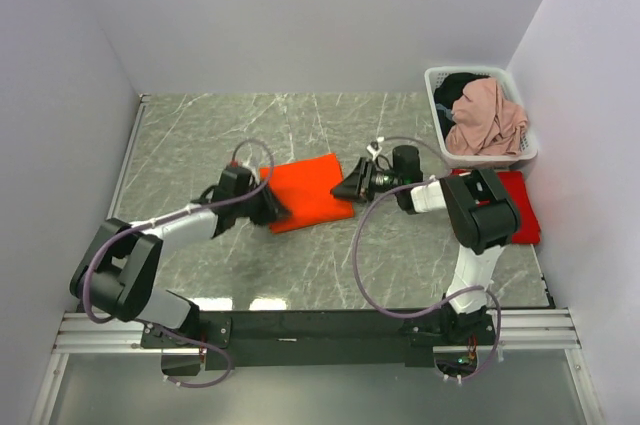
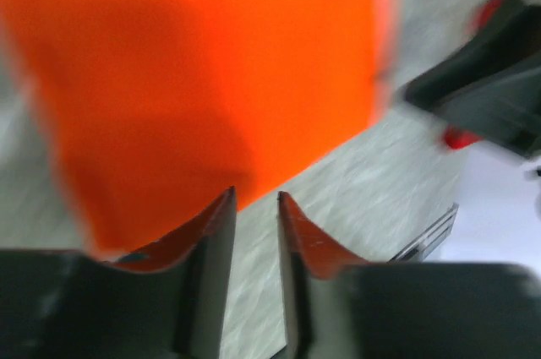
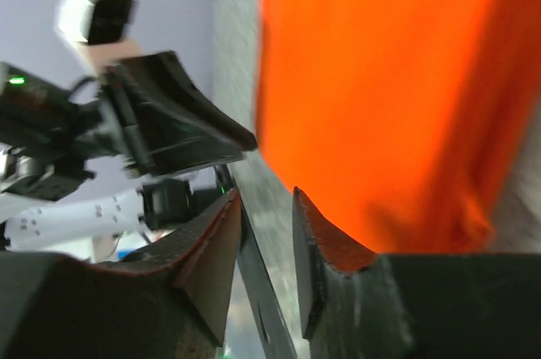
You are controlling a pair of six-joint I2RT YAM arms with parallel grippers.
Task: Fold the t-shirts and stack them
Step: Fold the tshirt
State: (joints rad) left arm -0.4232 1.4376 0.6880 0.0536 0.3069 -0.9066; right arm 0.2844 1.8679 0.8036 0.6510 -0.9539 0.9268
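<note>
The bright orange t-shirt [image 1: 308, 190] lies folded into a flat rectangle in the middle of the table. It fills the upper part of the left wrist view [image 2: 203, 63] and the right of the right wrist view [image 3: 389, 80]. My left gripper [image 1: 272, 207] [image 2: 255, 198] sits at its near left edge, its jaws slightly apart with only table between them. My right gripper [image 1: 345, 188] [image 3: 265, 197] faces the shirt's right edge, open and holding nothing. The deeper red t-shirt [image 1: 522, 210] lies folded at the right, partly hidden by the right arm.
A white laundry basket [image 1: 436, 105] holding pink and dark clothes stands at the back right corner. White walls close the table on the left, back and right. A black rail [image 1: 330, 323] with the arm bases runs along the near edge.
</note>
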